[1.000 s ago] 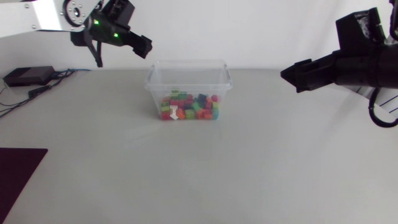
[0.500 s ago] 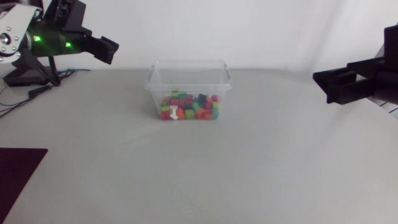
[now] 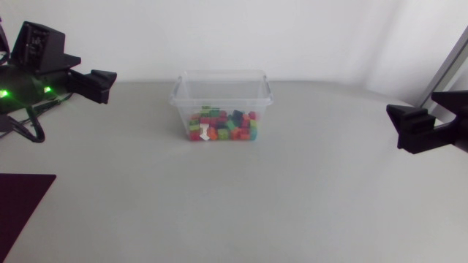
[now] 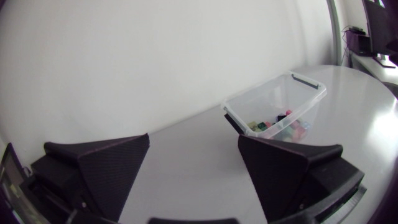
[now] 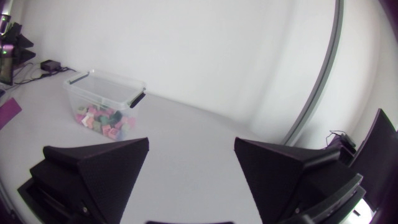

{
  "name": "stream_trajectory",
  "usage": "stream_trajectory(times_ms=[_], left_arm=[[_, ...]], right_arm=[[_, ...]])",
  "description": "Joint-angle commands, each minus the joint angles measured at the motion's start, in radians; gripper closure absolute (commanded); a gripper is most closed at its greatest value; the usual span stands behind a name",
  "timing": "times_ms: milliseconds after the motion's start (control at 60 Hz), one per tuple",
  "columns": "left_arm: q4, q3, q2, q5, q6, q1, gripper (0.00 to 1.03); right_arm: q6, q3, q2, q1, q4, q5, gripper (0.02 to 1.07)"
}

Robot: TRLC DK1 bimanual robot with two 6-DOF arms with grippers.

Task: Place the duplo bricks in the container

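A clear plastic container (image 3: 221,91) stands on the table at the back middle, with several coloured duplo bricks (image 3: 223,126) lying in it. No brick shows outside it. My left gripper (image 3: 101,85) hangs at the left side, well apart from the container, pointing towards it. Far out at the right side is my right gripper (image 3: 404,126), also aimed inward. In the left wrist view the left gripper (image 4: 193,177) is open and empty, the container (image 4: 292,102) ahead of it. The right gripper (image 5: 191,174) is likewise open and empty, the container (image 5: 102,93) far ahead.
A dark mat (image 3: 20,208) lies at the table's front left corner; its edge (image 5: 6,113) also shows in the right wrist view. Bare grey table surrounds the container on all sides.
Both arms have drawn back from the container: the left gripper moved left, the right gripper moved right. Both stayed open.
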Motion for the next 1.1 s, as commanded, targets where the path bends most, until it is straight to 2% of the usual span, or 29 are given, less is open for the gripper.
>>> stream_trajectory(times_ms=[0,183,500,917,1083], left_arm=[[0.02,-0.054,-0.047,0.017,-0.027,0.013,0.04],[0.056,-0.143,-0.129,0.04,-0.031,0.025,0.04],[0.117,-0.318,-0.305,0.146,-0.058,0.128,0.04],[0.221,-0.528,-0.484,0.148,-0.07,0.128,0.04],[0.224,-0.576,-0.534,0.148,-0.064,0.134,0.04]], right_arm=[[-0.031,-0.05,-0.037,-0.004,0.017,0.018,0.08],[-0.06,-0.099,-0.114,-0.003,0.022,0.036,0.08],[-0.1,-0.183,-0.21,-0.006,0.045,0.052,0.08],[-0.146,-0.314,-0.339,-0.006,0.1,0.07,0.07],[-0.157,-0.346,-0.382,-0.001,0.106,0.072,0.07]])
